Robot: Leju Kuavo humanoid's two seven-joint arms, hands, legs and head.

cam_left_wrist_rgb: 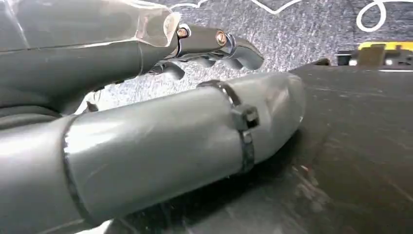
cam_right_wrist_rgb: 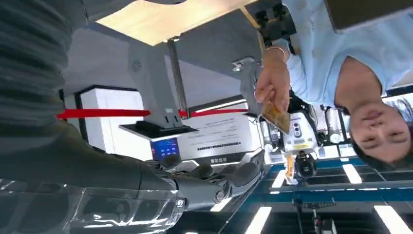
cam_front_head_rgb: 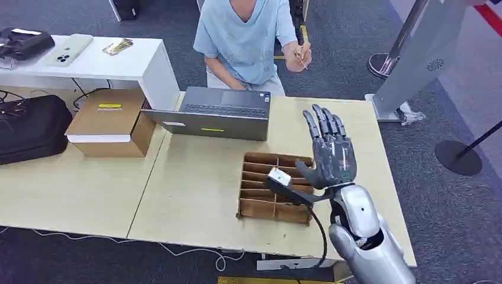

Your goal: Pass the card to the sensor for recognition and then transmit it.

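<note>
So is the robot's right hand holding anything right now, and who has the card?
The right hand holds nothing, fingers spread. The person's hand pinches the card by one end.

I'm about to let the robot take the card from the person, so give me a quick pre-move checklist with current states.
1. Right hand free to receive: ok, raised over the table with fingers spread, holding nothing.
2. Card within sight: ok, the person's hand holds it up behind the table.
3. Card already touching the right hand: not ok, a clear gap remains.
4. Path between hand and card: ok, only the laptop sits lower on the table.
5. Sensor location: cannot tell which device it is.
6. Left hand state: ok, holding nothing.
</note>
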